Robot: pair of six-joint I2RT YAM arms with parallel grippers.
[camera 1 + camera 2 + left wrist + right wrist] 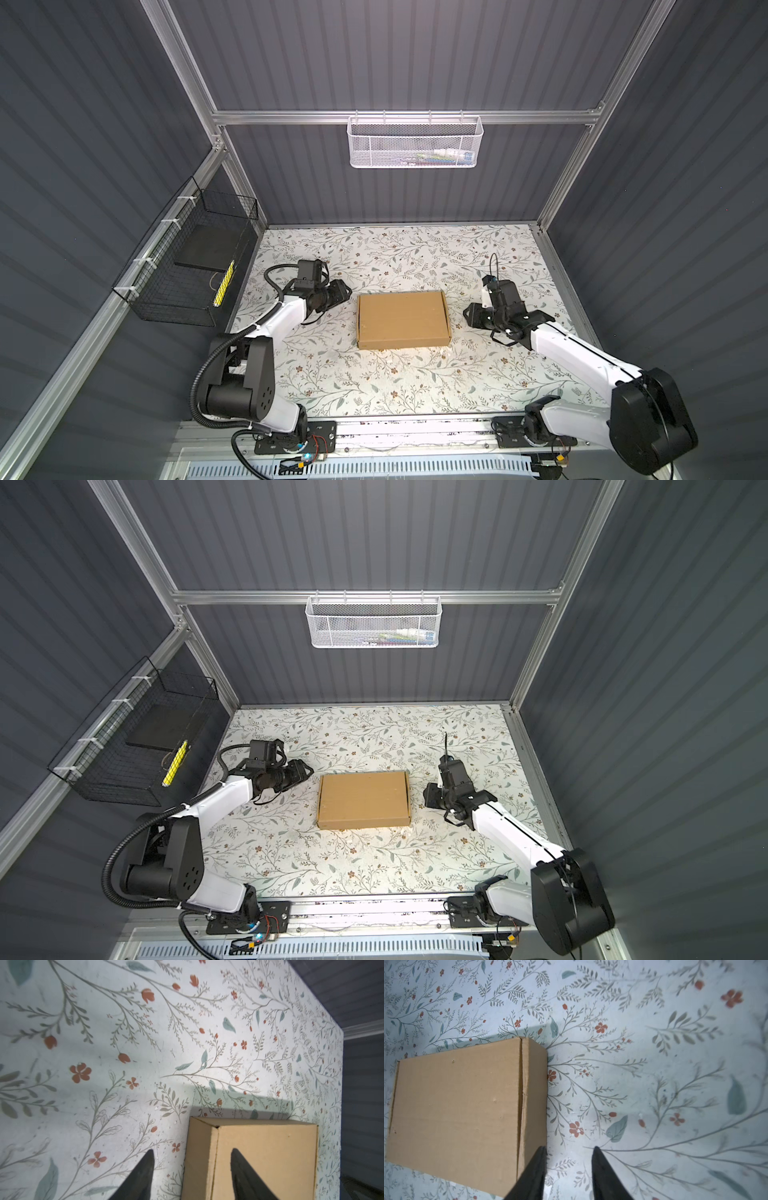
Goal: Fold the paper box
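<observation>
The paper box lies shut and flat in the middle of the table, a plain brown cardboard mailer. My left gripper hovers just off its left side, open. In the left wrist view one fingertip shows over the box lid and the other over the table, with nothing gripped between them. My right gripper is open beside the box's right side. The right wrist view shows only table between its fingers, with the box next to one finger.
A floral cover spreads over the table. A white mesh basket hangs on the back rail. A black wire basket with a dark slab and a yellow stick is fixed to the left wall. Grey walls enclose three sides.
</observation>
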